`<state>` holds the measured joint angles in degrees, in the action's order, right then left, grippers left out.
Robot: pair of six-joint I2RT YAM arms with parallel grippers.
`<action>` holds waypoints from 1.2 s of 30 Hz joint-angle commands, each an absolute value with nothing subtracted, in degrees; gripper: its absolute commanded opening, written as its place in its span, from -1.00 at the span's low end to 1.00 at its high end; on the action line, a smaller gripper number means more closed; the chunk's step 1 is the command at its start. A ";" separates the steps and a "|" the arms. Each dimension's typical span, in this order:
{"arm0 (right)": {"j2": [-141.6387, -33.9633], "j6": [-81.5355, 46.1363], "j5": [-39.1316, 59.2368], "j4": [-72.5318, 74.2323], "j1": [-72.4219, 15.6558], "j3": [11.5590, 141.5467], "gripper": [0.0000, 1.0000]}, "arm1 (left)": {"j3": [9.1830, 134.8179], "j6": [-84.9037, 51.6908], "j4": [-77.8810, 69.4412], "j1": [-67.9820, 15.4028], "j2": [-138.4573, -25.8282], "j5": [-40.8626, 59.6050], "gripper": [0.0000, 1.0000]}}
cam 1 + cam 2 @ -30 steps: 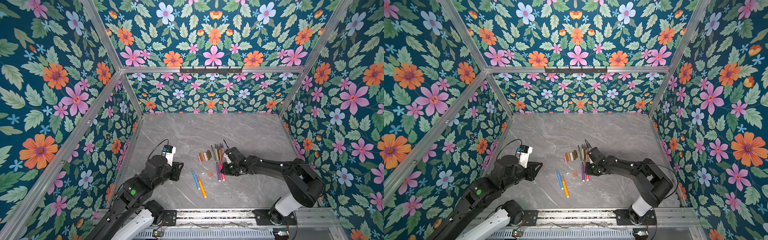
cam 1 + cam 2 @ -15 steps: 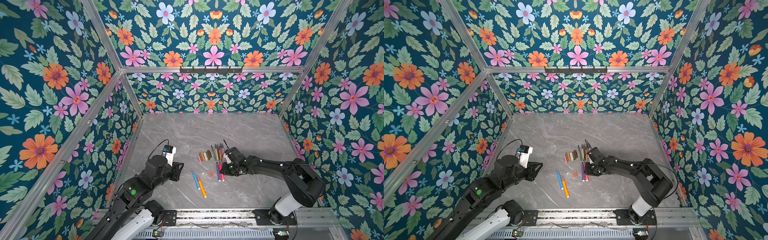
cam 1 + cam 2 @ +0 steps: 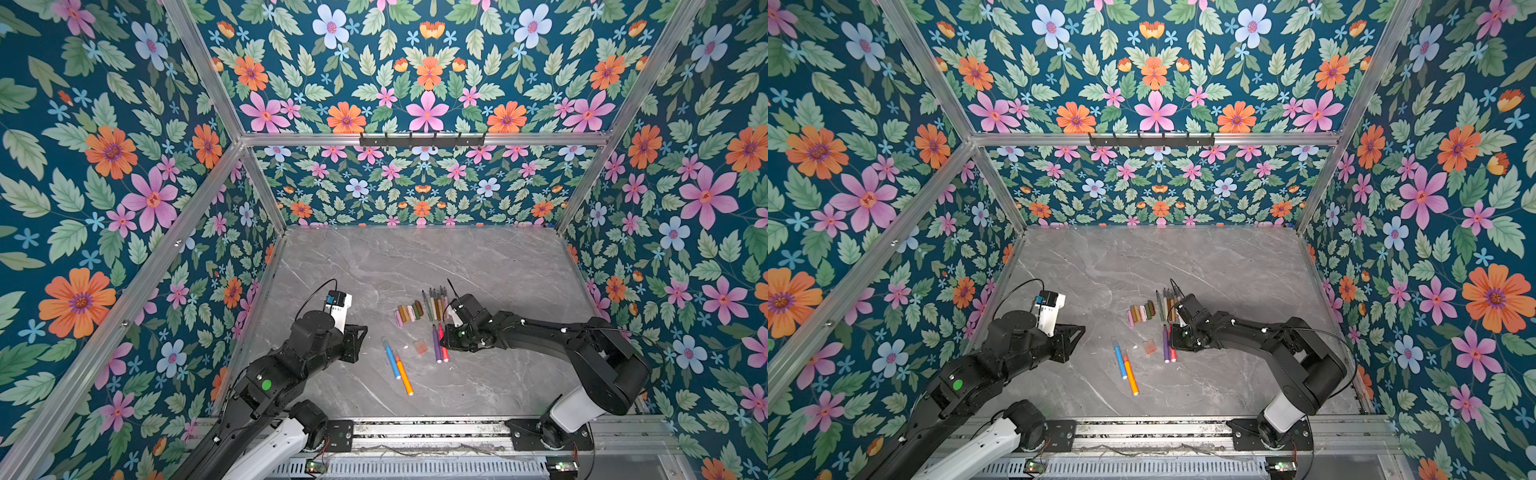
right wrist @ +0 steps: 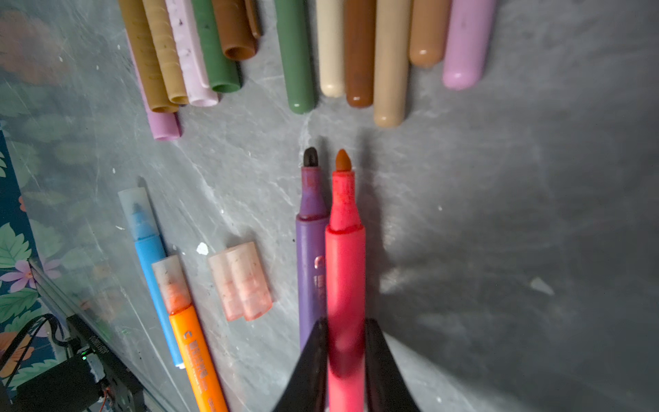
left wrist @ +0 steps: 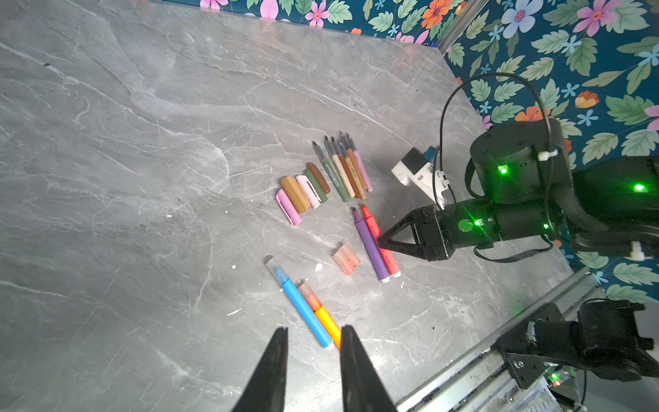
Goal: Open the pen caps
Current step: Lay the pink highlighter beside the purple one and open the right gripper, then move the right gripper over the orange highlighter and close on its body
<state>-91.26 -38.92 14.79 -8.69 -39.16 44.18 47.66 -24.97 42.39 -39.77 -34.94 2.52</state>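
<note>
Takes in the whole counter [image 3: 478, 266] from both top views, but settles the grips only at the wrists: right hand [image 4: 345, 323] clenched on the red marker [image 4: 344, 257], left hand [image 5: 314, 329] slightly parted, empty, well away from it. Beyond the red marker's tip, clear of both hands: pen caps [image 4: 185, 53], stubby open-mouthed tubes in pink, tan, olive and brown, packed side by side. Just past the purple marker [image 4: 310, 271] lying against the red marker: two translucent reddish caps [image 4: 242, 281], touching each other.
</note>
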 commanded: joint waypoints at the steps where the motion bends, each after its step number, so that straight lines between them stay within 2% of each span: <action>1: -91.05 -39.24 14.98 -8.18 -39.20 44.56 -0.60 | 47.78 -24.04 41.86 -39.68 -34.85 2.55 -0.43; 7: -91.23 -39.37 15.21 -8.15 -39.20 44.56 -0.52 | 47.77 -23.99 41.88 -39.66 -34.80 2.64 -0.43; 16: -90.82 -39.46 15.34 -8.70 -39.15 44.91 -0.51 | 47.65 -24.00 41.90 -39.71 -34.75 2.64 -0.43; 23: -85.73 -38.76 12.11 -11.22 -39.20 44.06 -0.34 | 47.66 -23.99 41.88 -39.73 -34.69 2.55 -0.43; 28: -80.83 -38.78 10.39 -13.26 -40.15 42.55 -0.34 | 47.64 -23.99 41.83 -39.70 -34.55 2.63 -0.43; 31: -78.24 -39.56 7.37 -15.61 -44.98 42.43 -0.34 | 47.64 -23.99 41.79 -39.71 -34.46 2.66 -0.43; 36: -79.18 -42.07 -0.90 -21.25 -58.98 46.53 -0.34 | 47.66 -23.95 41.75 -39.70 -34.49 2.80 -0.43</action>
